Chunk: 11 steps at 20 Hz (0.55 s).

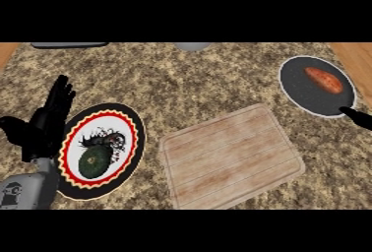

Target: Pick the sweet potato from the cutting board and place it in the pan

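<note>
From the head view I see the sweet potato (324,79) already lying inside the pan (305,96), up at about two o'clock on the counter (203,83). It sits toward the pan's upper right part, an orange-red oblong on the dark surface. A black finger of my right hand reaches in over the pan's rim from the right edge at about three o'clock.

The cutting board (231,156) lies just below centre, at around five o'clock, turned a little askew, with nothing on its wooden top. It is well apart from the pan.

At eight o'clock I have a plate (129,129) with a red and cream rim; a dark green rounded item (94,163) rests on its lower part, with some dark marking above it that I cannot make out.

My left hand (45,125) shows at nine o'clock, just beside the plate's left rim, fingers straight and pointing up, thumb out to the left, holding nothing. It is resting there. My right hand is only partly in this view.

Along the top edge, at eleven o'clock, a dark flat object (69,45) peeks in, and at twelve a grey rounded one (192,46).
</note>
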### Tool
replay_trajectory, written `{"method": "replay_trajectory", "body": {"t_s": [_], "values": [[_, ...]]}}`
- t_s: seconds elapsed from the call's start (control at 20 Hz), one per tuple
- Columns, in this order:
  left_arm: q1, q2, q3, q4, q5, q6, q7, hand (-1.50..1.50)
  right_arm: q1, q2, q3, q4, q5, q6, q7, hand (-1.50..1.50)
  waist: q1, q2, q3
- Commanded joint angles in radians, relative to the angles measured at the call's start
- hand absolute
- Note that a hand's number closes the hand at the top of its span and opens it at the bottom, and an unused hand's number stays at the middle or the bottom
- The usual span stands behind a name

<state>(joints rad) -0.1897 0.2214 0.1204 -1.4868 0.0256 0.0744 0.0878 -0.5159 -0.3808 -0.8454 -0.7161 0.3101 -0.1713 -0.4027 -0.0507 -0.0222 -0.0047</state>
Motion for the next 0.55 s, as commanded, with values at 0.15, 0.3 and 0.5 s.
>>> {"method": "replay_trajectory", "body": {"t_s": [0.15,0.3,0.5], "values": [[-0.024,0.012,0.007,0.008,-0.014,0.011,0.018,0.0,0.187,0.15,0.063,-0.394,-0.032,0.082,0.133,-1.5,-0.027,-0.002,-0.002],[-0.006,-0.005,0.004,-0.021,0.0,0.014,0.038,0.0,0.287,0.202,0.09,-0.608,-0.044,0.13,0.253,-1.5,-0.017,-0.002,-0.002],[-0.005,-0.006,-0.006,0.003,-0.007,-0.004,0.007,0.0,0.45,0.297,0.139,-0.938,-0.022,0.145,0.407,-1.5,0.008,0.011,0.001]]}}
